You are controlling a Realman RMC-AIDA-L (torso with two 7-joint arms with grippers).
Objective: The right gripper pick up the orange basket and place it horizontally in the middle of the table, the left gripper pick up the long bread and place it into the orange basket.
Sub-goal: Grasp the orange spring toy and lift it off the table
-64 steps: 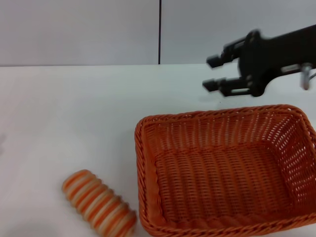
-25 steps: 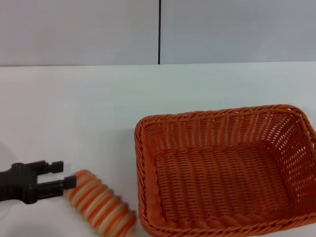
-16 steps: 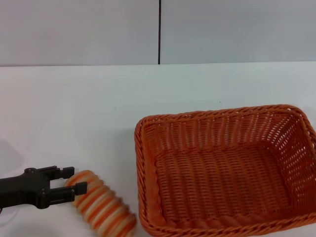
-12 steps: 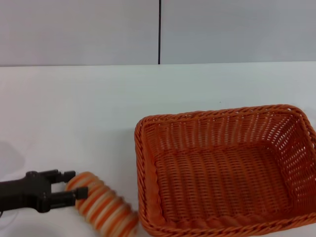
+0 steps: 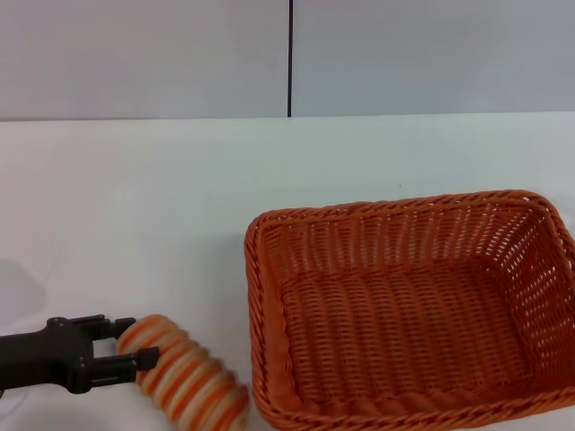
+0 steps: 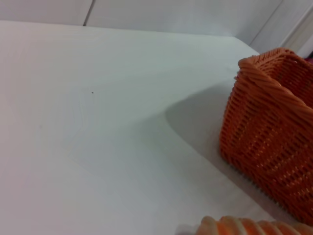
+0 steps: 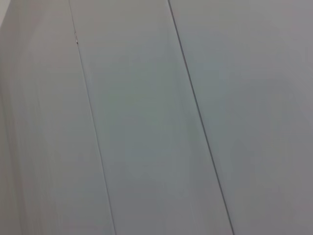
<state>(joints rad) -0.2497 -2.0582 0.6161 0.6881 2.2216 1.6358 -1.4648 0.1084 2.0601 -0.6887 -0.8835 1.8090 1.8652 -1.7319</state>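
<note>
The long bread [image 5: 187, 377], a log with orange and cream stripes, lies on the white table [image 5: 135, 197] at the front left. My left gripper [image 5: 144, 340] reaches in from the left edge, low over the table. It is open, with one black finger on each side of the bread's left end. The orange basket [image 5: 395, 205] stands lengthwise across the front right, empty, just right of the bread. The left wrist view shows a corner of the orange basket [image 6: 274, 137] and the bread's ridged end [image 6: 244, 227]. The right gripper is out of view.
A light grey wall with a thin black seam [image 5: 290, 58] rises behind the table. The basket's right rim runs to the picture's edge. The right wrist view shows only grey wall panels [image 7: 146, 117].
The right arm has withdrawn from above the basket and left the view. My left gripper has come in from the left and slid its fingers around the bread's end, nudging the bread slightly.
</note>
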